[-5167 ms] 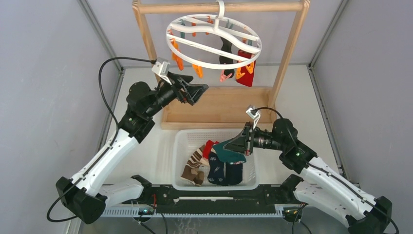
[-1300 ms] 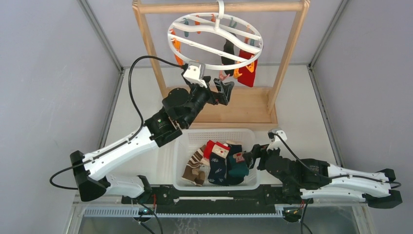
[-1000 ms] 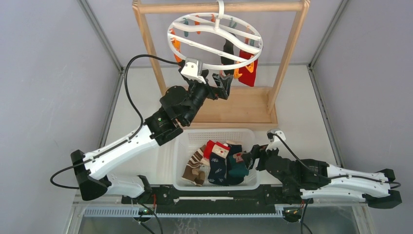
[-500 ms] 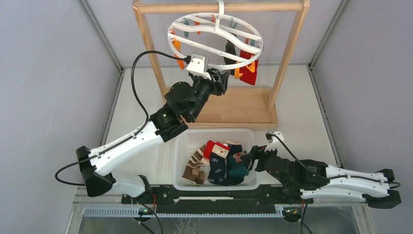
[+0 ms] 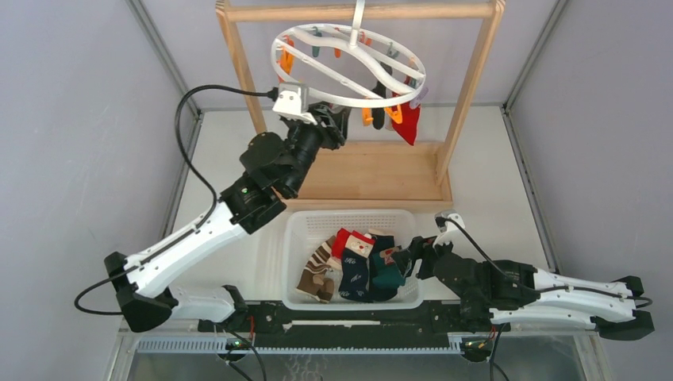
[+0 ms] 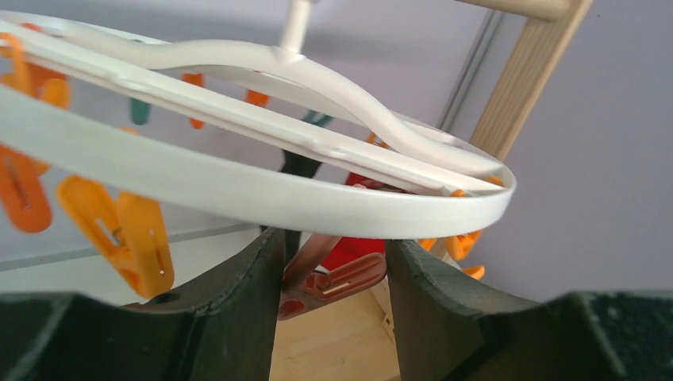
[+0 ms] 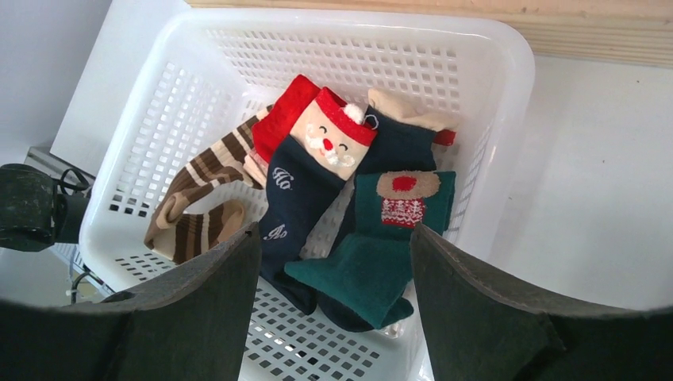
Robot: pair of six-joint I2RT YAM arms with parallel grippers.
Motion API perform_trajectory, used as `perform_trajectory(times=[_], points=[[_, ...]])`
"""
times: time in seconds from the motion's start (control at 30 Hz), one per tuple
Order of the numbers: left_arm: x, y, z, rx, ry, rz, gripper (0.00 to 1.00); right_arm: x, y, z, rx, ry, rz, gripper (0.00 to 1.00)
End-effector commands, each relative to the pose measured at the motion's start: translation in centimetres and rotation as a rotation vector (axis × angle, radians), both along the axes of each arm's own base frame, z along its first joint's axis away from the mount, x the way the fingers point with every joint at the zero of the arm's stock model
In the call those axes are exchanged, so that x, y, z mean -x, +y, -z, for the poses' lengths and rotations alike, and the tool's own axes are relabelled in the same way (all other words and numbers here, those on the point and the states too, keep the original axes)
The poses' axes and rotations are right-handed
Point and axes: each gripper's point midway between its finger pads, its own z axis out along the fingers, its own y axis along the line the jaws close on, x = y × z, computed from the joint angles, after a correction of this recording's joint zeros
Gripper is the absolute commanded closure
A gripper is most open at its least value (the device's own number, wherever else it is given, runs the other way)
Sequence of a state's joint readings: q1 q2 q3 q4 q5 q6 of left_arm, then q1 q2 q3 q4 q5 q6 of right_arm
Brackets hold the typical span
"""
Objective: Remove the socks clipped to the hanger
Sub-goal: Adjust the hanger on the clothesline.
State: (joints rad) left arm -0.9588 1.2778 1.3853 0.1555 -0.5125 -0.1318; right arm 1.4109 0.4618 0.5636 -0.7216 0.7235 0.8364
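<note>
The white round hanger [image 5: 357, 101] hangs tilted from the wooden rack, and a black sock [image 5: 381, 111] and a red sock [image 5: 409, 123] are still clipped to it. My left gripper [image 5: 340, 125] is just under the ring's near edge. In the left wrist view the left gripper [image 6: 333, 254] is shut on a salmon clip [image 6: 341, 278] below the ring [image 6: 238, 186], with the red sock [image 6: 361, 248] behind it. My right gripper [image 7: 335, 232] stands open and holds nothing, low beside the basket's right side, with a green sock [image 7: 381, 262] in front of it.
The white basket [image 5: 349, 214] in front of the rack holds several socks, among them a navy Santa sock [image 7: 305, 190] and a striped sock [image 7: 198, 206]. The wooden rack's base [image 5: 373, 171] lies behind the basket. Orange clips [image 6: 131, 238] dangle from the ring.
The left gripper rose to the ring and shut on the clip, then pulled left. The hanger has turned with it. The right arm has moved down and aside, and its gripper has opened.
</note>
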Motion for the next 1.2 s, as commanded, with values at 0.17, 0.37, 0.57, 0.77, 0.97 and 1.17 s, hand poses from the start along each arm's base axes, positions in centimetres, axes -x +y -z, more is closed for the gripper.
perform_trajectory(times=[0.17, 0.37, 0.57, 0.77, 0.97, 1.17], points=[[-0.1, 5.6, -1.6, 0.106, -0.032, -0.066, 0.47, 0.0, 0.7, -1.2, -0.047, -0.025, -0.016, 0.25], [-0.7, 7.8, -1.2, 0.121, -0.027, -0.09, 0.46, 0.0, 0.8, -1.2, -0.047, -0.025, -0.021, 0.25], [-1.6, 9.4, -1.0, 0.118, -0.02, -0.117, 0.46, 0.0, 1.0, -1.3, -0.05, -0.028, -0.026, 0.25], [-2.7, 10.5, -0.7, 0.109, -0.008, -0.137, 0.46, 0.1, 1.0, -1.2, -0.047, -0.024, -0.028, 0.25], [-3.9, 11.6, -0.5, 0.104, 0.0, -0.165, 0.46, 0.1, 0.9, -1.2, -0.048, -0.022, -0.028, 0.25], [-4.8, 12.7, -0.6, 0.101, 0.004, -0.187, 0.46, 0.1, 0.7, -1.3, -0.05, -0.024, -0.028, 0.25]])
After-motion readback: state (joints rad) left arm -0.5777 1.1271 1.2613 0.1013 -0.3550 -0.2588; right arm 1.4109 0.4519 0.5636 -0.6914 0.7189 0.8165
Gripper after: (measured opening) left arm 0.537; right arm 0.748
